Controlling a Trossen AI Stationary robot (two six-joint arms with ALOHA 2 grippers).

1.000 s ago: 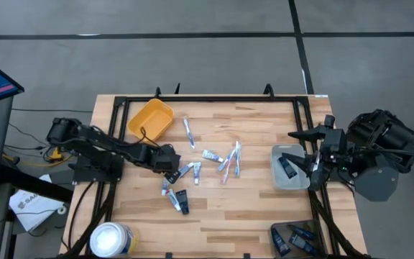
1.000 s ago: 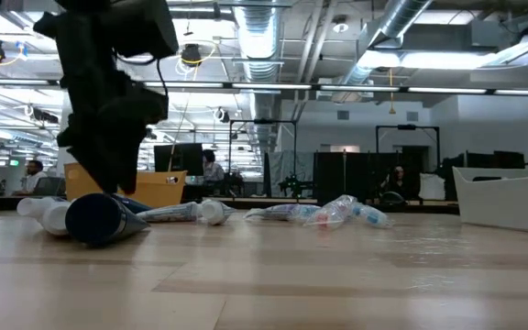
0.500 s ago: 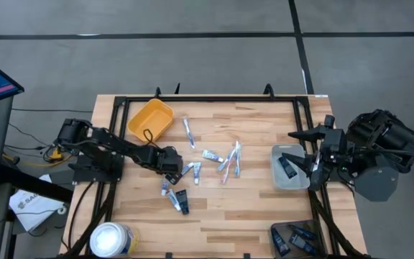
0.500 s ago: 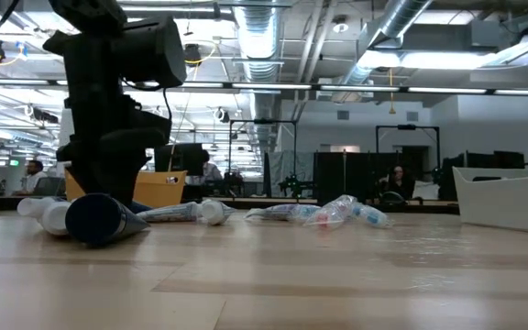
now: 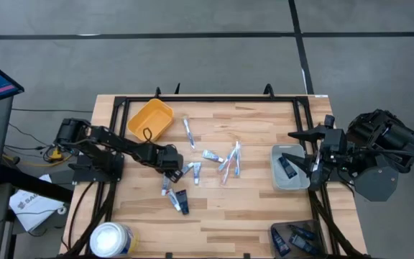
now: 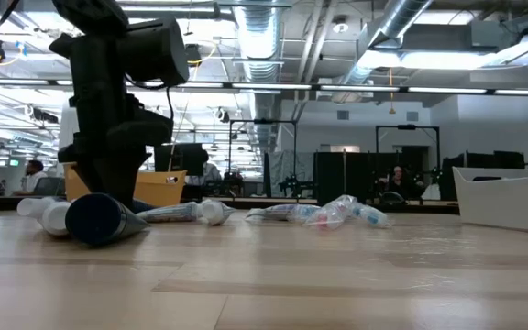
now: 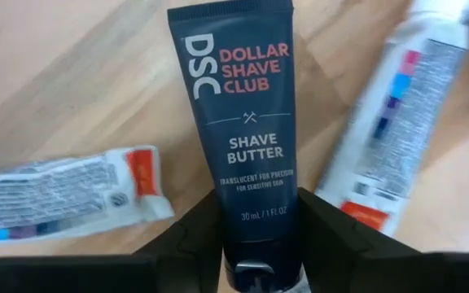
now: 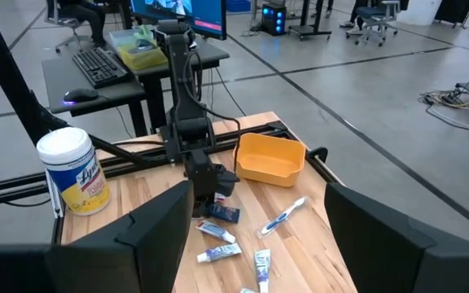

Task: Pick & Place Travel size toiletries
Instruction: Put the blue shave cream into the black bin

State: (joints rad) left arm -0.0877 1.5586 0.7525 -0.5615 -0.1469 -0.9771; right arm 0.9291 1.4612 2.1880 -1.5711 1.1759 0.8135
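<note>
Several small toiletries lie scattered on the wooden table: white tubes (image 5: 225, 162) around the middle and black tubes (image 5: 182, 200) nearer the front. My left gripper (image 5: 170, 165) is down among the left group and shut on a black "Shave Butter" tube (image 7: 243, 122) that lies flat, with a white tube on each side (image 7: 63, 195) (image 7: 397, 130). My right gripper (image 5: 309, 157) is open and empty by the grey tray (image 5: 279, 180) at the right, which holds a black tube (image 5: 287, 167). My left gripper pinches the black tube between its two fingers (image 7: 194, 236) at the tube's two side edges, next to the cap end (image 7: 259, 236). The fingers come from above and lie across the tube. The tube lies flat on the table, label up.
A yellow bin (image 5: 150, 119) stands at the far left. A big white round tub (image 5: 111, 239) stands at the near left corner. A second tray (image 5: 293, 237) with black tubes is at the near right. A black frame (image 5: 214, 99) runs along the table's edges.
My left gripper has gone down a little onto the left group of tubes. The tubes on the table lie as before.
</note>
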